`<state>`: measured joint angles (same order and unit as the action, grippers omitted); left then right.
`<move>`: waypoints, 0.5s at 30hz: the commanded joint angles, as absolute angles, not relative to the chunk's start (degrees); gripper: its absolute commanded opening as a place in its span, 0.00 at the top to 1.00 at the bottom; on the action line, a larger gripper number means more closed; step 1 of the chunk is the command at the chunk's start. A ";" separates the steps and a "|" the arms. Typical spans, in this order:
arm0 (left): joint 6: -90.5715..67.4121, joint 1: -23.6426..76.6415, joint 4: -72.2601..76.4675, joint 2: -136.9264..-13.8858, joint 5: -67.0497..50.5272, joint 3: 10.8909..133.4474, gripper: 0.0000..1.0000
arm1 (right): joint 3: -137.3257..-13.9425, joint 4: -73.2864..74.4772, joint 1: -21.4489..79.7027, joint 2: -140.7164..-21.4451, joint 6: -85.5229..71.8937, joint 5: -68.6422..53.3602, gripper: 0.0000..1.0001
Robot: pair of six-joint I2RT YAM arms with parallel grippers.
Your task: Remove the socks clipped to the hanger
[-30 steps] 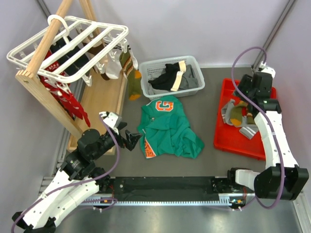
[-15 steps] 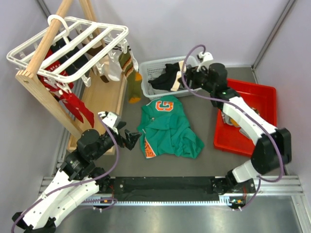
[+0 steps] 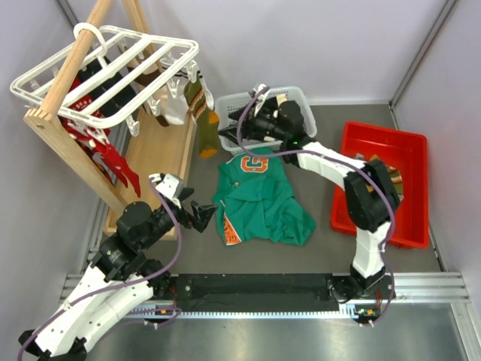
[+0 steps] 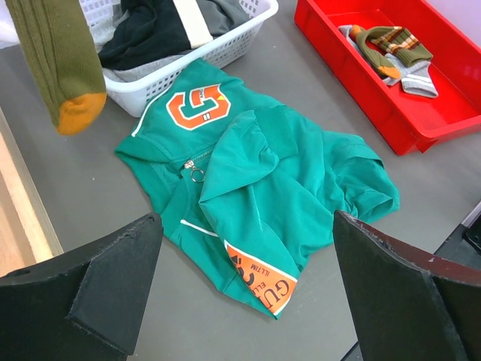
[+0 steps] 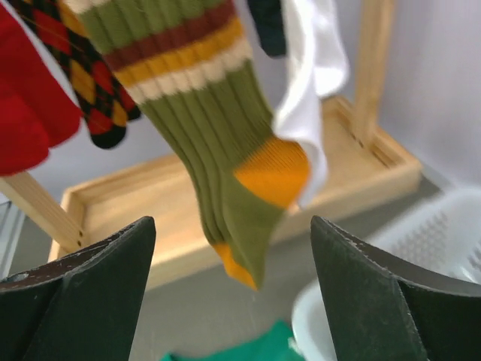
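Socks point(image 3: 174, 107) hang clipped under the white hanger point(image 3: 105, 64), which hooks over the wooden rack point(image 3: 71, 147) at the far left. There are red patterned ones on its left side and white and black ones further right. A green striped sock point(image 5: 218, 143) with an orange heel hangs nearest the white basket point(image 4: 225, 41). Two more socks point(image 4: 391, 49) lie in the red bin point(image 4: 451, 90). The right end effector point(image 3: 246, 126), fingers apart and empty, faces the striped sock from above the basket. The left end effector point(image 3: 201, 218), fingers spread wide, hovers beside the green shirt point(image 3: 259, 199) on the surface.
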<state>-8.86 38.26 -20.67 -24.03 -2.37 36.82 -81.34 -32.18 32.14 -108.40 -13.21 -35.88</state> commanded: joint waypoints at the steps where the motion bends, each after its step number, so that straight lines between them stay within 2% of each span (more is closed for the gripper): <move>1: -8.70 38.32 -17.75 -23.03 -2.11 36.56 0.01 | -89.18 -47.90 34.53 -113.90 -17.22 -41.75 0.17; 7: -8.79 38.32 -17.84 -23.03 -2.55 36.47 0.01 | -95.70 -48.60 36.65 -121.81 -18.10 -39.20 0.17; 15: -8.53 38.32 -17.67 -23.29 -3.08 36.30 0.01 | -93.69 -53.27 38.23 -125.24 -19.60 -34.28 0.14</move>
